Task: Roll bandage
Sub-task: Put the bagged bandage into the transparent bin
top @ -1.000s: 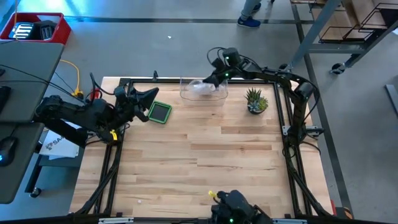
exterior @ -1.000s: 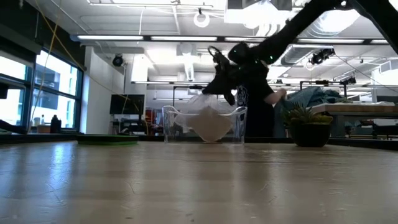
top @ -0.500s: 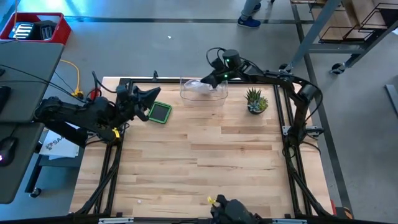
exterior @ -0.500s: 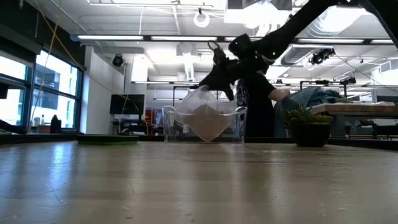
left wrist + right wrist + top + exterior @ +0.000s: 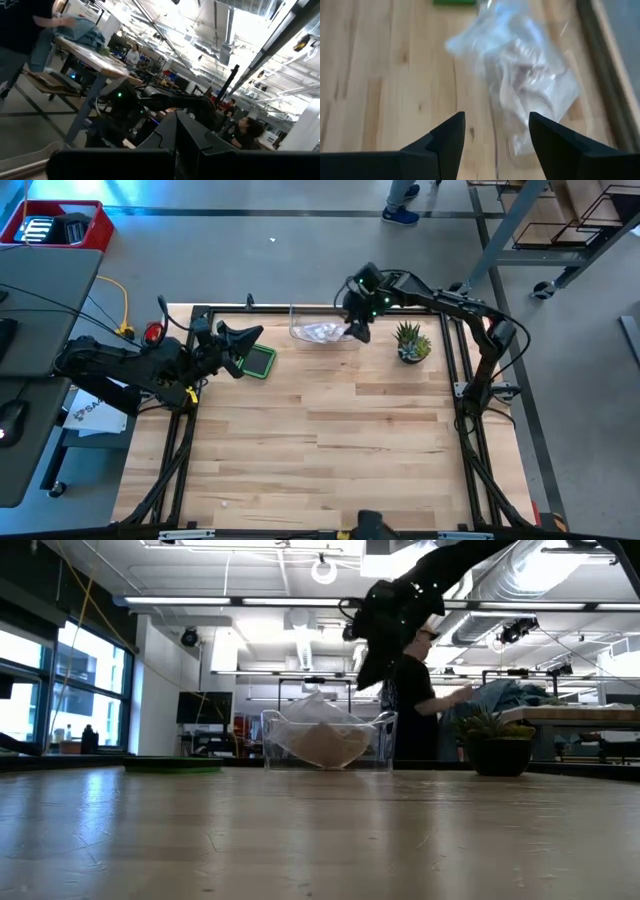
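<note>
The bandage, beige and sealed in a clear plastic bag, lies in a clear container at the table's far edge, resting on the container's floor. My right gripper hangs open just above the container's right end, pointing steeply down, with nothing between its fingers. In the low view it stands clear above the container's rim. My left gripper is shut and empty, raised at the far left beside a green pad.
A small potted plant stands right of the container. The green pad lies flat at the far left. A dark frame runs around the wooden tabletop. A person stands beyond the far edge.
My right gripper has let go of the bag, shifted a little toward the table's right and near side, and tipped from slanting to steeply downward. The bag has dropped from above the rim and settled lower inside the container.
</note>
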Motion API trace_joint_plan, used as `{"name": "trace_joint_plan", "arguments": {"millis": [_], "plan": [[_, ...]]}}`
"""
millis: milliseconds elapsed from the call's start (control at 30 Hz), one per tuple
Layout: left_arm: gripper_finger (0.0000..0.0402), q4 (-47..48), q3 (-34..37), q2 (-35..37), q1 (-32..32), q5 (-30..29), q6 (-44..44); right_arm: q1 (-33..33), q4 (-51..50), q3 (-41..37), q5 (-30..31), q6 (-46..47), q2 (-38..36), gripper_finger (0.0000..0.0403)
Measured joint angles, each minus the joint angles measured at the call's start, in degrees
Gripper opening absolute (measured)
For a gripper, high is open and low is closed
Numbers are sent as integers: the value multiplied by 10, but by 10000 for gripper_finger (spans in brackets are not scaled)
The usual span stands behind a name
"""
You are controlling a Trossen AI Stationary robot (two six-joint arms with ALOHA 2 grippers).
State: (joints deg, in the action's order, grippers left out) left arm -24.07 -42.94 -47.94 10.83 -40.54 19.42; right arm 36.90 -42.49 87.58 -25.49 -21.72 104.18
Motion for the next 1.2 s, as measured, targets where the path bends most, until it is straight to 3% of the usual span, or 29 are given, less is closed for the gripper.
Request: {"name": "trace_joint_plan", "arguments": {"millis": [133,267,500,600,900,1067,1200], "plan": [[0,10,0,0,0,0,13,-24,-17,-4,11,-41,1,210],[0,24,0,0,0,0,16,-51,48,-9,10,-36,1,205],[0,34,0,0,0,5,33,-58,77,-11,72,34,36,106],[0,34,0,0,0,10,45,-62,87,-11,78,50,45,91],[0,55,0,0,-4,25,61,-92,80,-11,97,17,51,131],[0,54,0,0,-8,23,61,-108,123,-11,178,1,58,155],[0,55,0,0,-16,24,72,-103,149,-11,187,1,62,158]]}}
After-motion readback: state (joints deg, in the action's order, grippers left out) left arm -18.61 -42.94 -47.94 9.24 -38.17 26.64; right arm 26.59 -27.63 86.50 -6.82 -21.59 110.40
